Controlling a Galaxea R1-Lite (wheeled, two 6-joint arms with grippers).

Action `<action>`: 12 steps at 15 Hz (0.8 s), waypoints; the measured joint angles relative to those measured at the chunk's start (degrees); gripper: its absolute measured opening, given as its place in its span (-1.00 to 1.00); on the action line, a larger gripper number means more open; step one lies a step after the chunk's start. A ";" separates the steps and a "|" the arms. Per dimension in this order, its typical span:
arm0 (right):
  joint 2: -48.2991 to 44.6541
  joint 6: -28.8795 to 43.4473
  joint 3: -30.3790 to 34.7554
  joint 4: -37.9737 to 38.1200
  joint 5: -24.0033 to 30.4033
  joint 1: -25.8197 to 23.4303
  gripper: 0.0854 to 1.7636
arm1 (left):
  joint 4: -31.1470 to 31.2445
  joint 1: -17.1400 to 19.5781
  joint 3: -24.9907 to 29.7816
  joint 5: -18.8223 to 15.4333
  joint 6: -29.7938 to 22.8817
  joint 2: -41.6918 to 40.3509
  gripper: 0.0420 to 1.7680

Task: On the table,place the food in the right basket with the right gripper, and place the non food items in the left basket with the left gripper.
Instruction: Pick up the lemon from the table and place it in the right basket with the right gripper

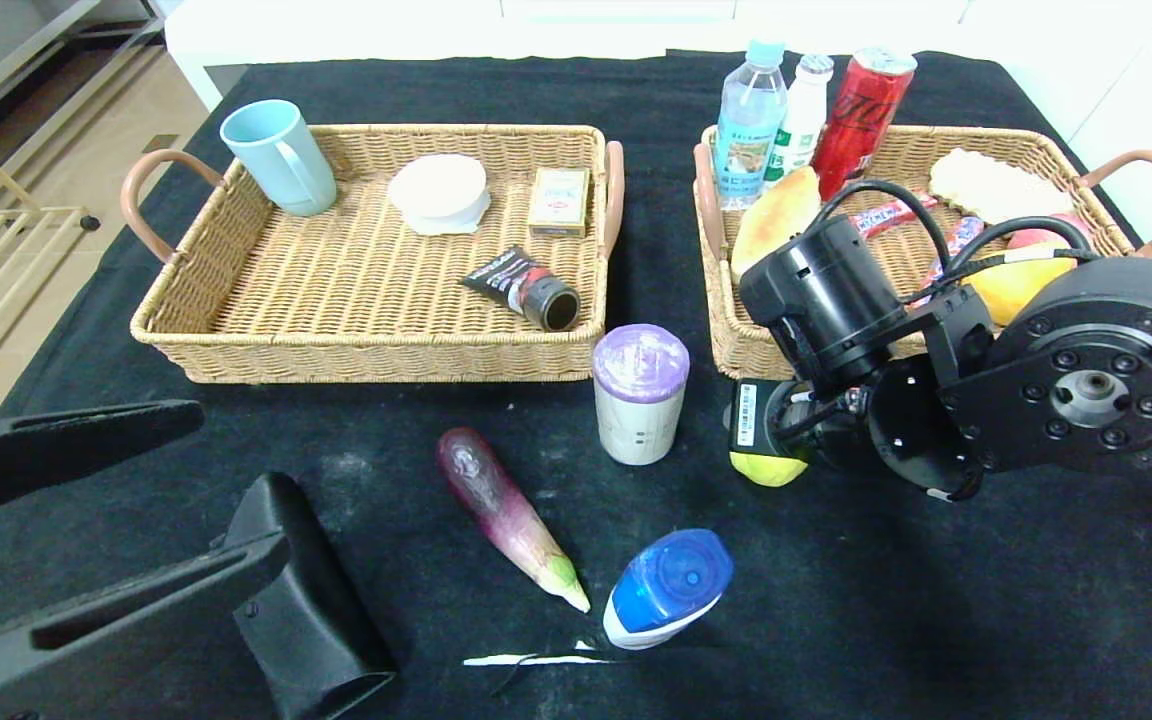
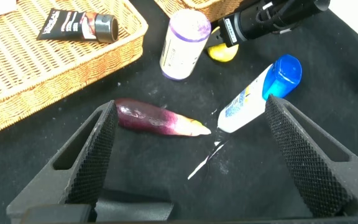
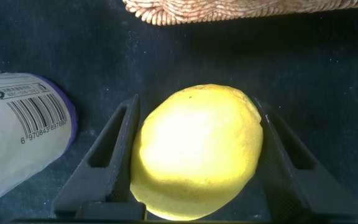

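Observation:
My right gripper (image 1: 771,450) is low over the table in front of the right basket (image 1: 1036,145). It is shut on a yellow lemon (image 1: 768,470). In the right wrist view the gripper (image 3: 196,106) has both fingers against the lemon (image 3: 197,155). My left gripper (image 1: 241,475) is open and empty at the front left. In the left wrist view the gripper (image 2: 190,109) looks out on a purple eggplant (image 2: 157,118) and a white bottle with a blue cap (image 2: 253,93). Both lie on the cloth at the front middle, the eggplant (image 1: 506,515) left of the bottle (image 1: 666,590).
A purple-lidded cup (image 1: 639,395) stands in front of the gap between the baskets, just left of the lemon. The left basket (image 1: 356,360) holds a blue mug, a white lid, a small box and a black tube. The right basket holds bottles, a red can, fruit and snacks.

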 joint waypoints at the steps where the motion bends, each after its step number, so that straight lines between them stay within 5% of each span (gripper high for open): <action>1: -0.11 -0.13 -0.02 0.06 -0.30 0.16 0.31 | -0.02 0.00 0.02 0.00 -0.01 0.01 0.94; 12: -9.76 -3.52 -1.32 4.83 -1.33 0.20 0.30 | -0.02 -0.02 0.24 -0.05 0.32 0.34 0.94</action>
